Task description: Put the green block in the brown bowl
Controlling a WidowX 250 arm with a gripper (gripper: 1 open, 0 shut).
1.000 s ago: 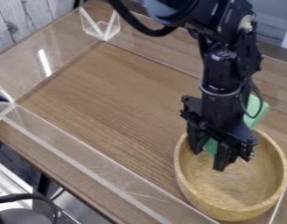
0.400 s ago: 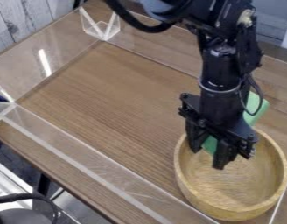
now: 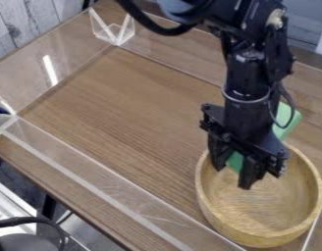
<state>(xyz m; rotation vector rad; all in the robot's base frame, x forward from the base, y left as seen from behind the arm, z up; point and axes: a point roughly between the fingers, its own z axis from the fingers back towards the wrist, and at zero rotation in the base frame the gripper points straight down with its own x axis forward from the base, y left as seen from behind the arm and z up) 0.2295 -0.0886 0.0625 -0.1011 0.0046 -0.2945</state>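
So the pincer [image 3: 250, 176]'s clenched on the green block [image 3: 236, 162], right over the brown bowl [image 3: 259, 208] at lower right of the frame.

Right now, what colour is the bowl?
Light brown, like pale wood; the bowl shows best in the camera view.

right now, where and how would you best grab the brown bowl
Probably by its thick rim, on the near side: the bowl stands upright with its mouth up, and that stretch of rim is uncovered, while the gripper is over the far part. One finger inside the wall and one outside, coming from above, should suit it, since it looks too wide to span.
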